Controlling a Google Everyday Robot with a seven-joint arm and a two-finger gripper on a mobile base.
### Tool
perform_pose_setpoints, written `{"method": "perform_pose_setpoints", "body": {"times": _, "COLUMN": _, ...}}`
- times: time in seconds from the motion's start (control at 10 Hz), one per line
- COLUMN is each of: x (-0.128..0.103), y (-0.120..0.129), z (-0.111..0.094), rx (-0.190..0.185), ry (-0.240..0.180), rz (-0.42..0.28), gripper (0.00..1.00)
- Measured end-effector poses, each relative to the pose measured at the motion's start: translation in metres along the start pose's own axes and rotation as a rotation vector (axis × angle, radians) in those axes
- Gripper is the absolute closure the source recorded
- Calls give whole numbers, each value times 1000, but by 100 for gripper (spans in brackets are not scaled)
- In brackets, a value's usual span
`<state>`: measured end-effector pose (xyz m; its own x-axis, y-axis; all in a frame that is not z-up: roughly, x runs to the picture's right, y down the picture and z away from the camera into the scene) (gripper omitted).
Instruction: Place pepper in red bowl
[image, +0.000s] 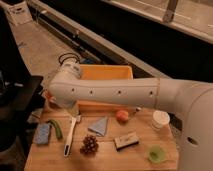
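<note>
The dark green pepper (55, 129) lies on the wooden table (105, 160) at the left, between a blue sponge (42, 134) and a white brush (70, 136). The red bowl is almost wholly hidden behind my white arm (115, 92); only a red-orange sliver (46, 95) shows at the arm's left edge. My gripper (72, 109) hangs below the arm's rounded end, still high above the table. It holds nothing that I can see.
A big yellow tub (107, 74) stands at the back behind the arm. On the table are a grey-blue cloth piece (98, 126), grapes (90, 144), an orange fruit (122, 116), a dark block (126, 141), a white cup (160, 120) and a green cup (156, 154).
</note>
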<state>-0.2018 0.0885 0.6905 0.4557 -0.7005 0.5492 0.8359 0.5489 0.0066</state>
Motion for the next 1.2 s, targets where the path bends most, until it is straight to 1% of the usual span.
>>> {"method": "perform_pose_setpoints", "body": {"times": 0.1, "x": -2, "y": -6, "z": 12, "rx": -5, "ry": -35, "rz": -45, "gripper": 20}}
{"method": "perform_pose_setpoints", "body": {"times": 0.2, "x": -6, "y": -14, "z": 26, "rx": -8, "ry": -84, "rz": -94, "gripper": 20}}
{"method": "perform_pose_setpoints", "body": {"times": 0.3, "x": -8, "y": -16, "z": 35, "rx": -12, "ry": -113, "rz": -117, "gripper": 20}}
{"method": "perform_pose_setpoints", "body": {"times": 0.4, "x": -8, "y": -17, "z": 41, "rx": -18, "ry": -133, "rz": -126, "gripper": 20}}
{"method": "perform_pose_setpoints", "body": {"times": 0.5, "x": -11, "y": -20, "z": 51, "rx": -28, "ry": -159, "rz": -140, "gripper": 20}}
{"method": "perform_pose_setpoints", "body": {"times": 0.6, "x": -17, "y": -22, "z": 63, "rx": -41, "ry": -186, "rz": -149, "gripper": 20}}
{"method": "perform_pose_setpoints", "body": {"times": 0.7, "x": -20, "y": -21, "z": 72, "rx": -48, "ry": -205, "rz": -147, "gripper": 20}}
{"method": "perform_pose_setpoints", "body": {"times": 0.8, "x": -21, "y": -20, "z": 77, "rx": -51, "ry": -219, "rz": -142, "gripper": 20}}
{"method": "perform_pose_setpoints", "body": {"times": 0.9, "x": -27, "y": -20, "z": 87, "rx": -54, "ry": -243, "rz": -139, "gripper": 20}}
{"method": "perform_pose_setpoints", "body": {"times": 1.1, "x": -45, "y": -26, "z": 108, "rx": -56, "ry": -299, "rz": -133, "gripper": 20}}
{"method": "perform_pose_setpoints", "body": {"times": 1.2, "x": -54, "y": -29, "z": 118, "rx": -51, "ry": -318, "rz": -119, "gripper": 20}}
